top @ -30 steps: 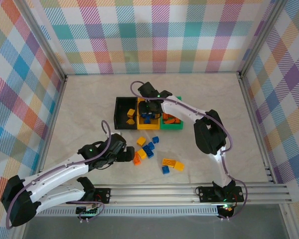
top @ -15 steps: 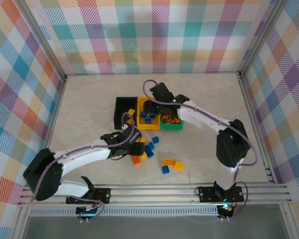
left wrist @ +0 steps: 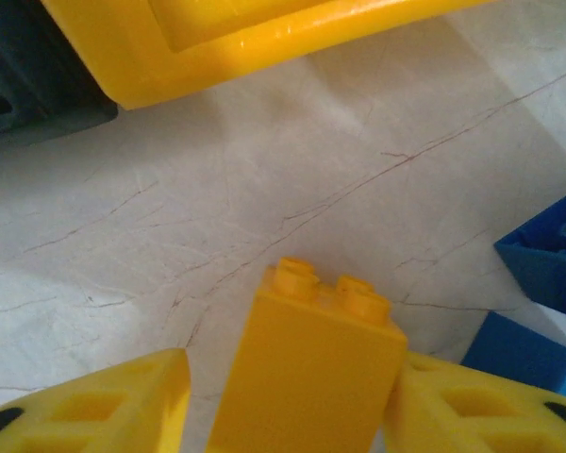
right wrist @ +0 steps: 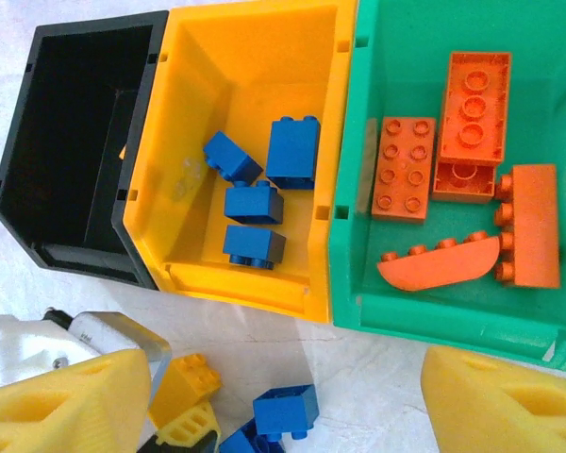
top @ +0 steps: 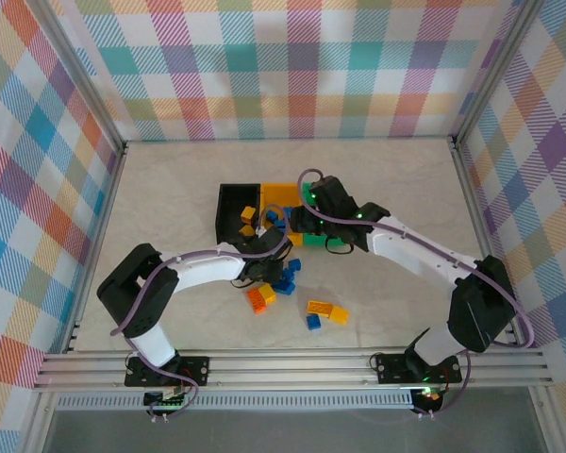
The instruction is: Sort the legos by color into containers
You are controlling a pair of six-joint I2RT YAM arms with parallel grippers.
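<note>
One yellow brick (left wrist: 307, 377) sits between the closing fingers of your left gripper (left wrist: 292, 401), over the table (left wrist: 264, 189) just off the front corner where the black bin (left wrist: 19, 104) meets the yellow bin (left wrist: 217, 47); its long axis runs in line with the fingers, studs leading toward the bins. Best to lift it clear of the near wall and centre it over the black bin before releasing, so it doesn't catch the rim. Your right gripper (right wrist: 288, 406) hangs wide open and empty above the bins' front edge.
</note>
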